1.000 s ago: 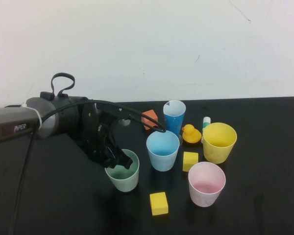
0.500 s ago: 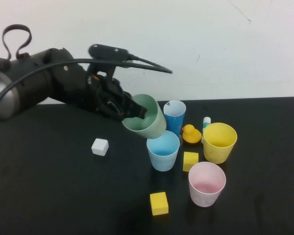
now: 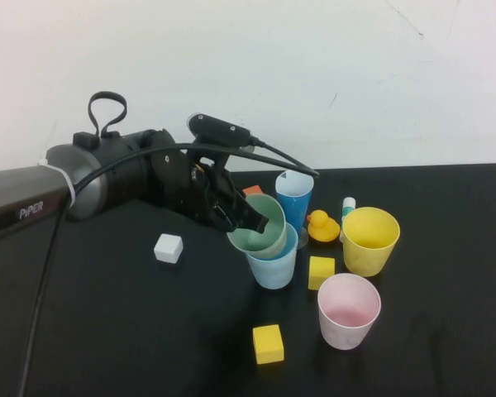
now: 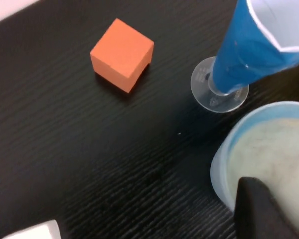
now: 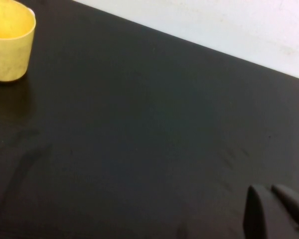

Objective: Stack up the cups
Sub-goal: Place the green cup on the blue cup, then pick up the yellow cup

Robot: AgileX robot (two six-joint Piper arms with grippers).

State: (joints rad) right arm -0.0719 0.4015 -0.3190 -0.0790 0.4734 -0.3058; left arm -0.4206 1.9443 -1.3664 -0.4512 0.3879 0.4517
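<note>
Left gripper pinches the rim of the mint green cup, which sits tilted in the mouth of the light blue cup directly beneath. Right of it: pink cup, then yellow cup. Right gripper is closed over bare table, well apart from the yellow cup.

— Where is the green cup?
— Tilted, its base sunk into the mouth of the light blue cup, which stands upright mid-table.
— The others?
— The yellow cup stands upright further right; the pink cup stands upright nearer the front, apart from it.
</note>
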